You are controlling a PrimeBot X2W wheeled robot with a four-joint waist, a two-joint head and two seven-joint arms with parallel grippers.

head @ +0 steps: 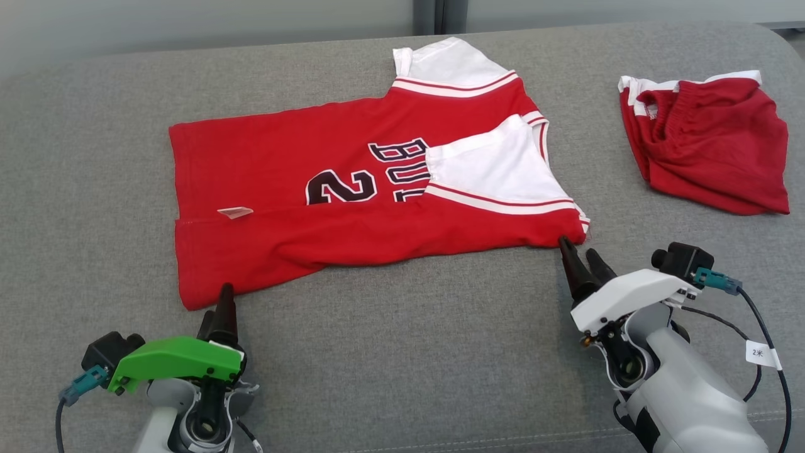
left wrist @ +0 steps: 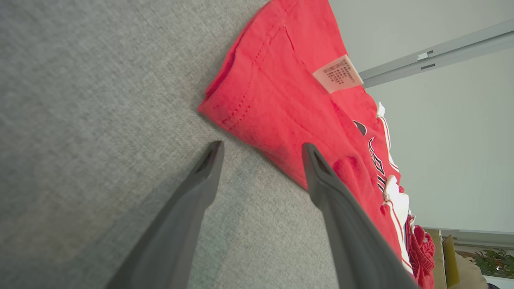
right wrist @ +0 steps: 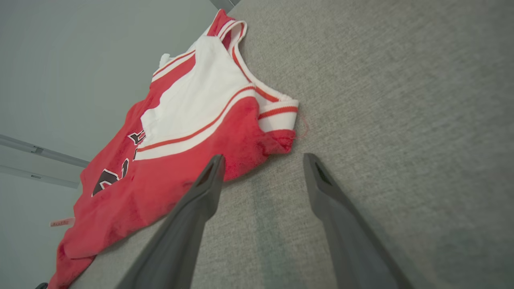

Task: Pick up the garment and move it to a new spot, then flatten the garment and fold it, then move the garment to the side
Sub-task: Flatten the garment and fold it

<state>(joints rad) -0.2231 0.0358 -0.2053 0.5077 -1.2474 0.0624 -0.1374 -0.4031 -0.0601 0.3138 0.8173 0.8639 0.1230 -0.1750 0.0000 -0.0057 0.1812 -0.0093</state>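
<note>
A red jersey (head: 352, 189) with white sleeves and black lettering lies spread on the grey cushion, hem to the left, shoulders to the right. One sleeve is folded over its front. My left gripper (head: 217, 311) stands open at the jersey's near hem corner (left wrist: 225, 108), nothing between its fingers. In the left wrist view that gripper (left wrist: 261, 150) has one finger beside the red cloth edge. My right gripper (head: 582, 251) is open at the near shoulder corner (right wrist: 277, 140). The right wrist view shows this gripper (right wrist: 263, 160) just short of the fabric.
Crumpled red shorts (head: 710, 141) with white trim lie at the back right of the grey cushion (head: 409, 352). A white care label (head: 234, 212) sticks out on the jersey. A wall rises behind the cushion's far edge.
</note>
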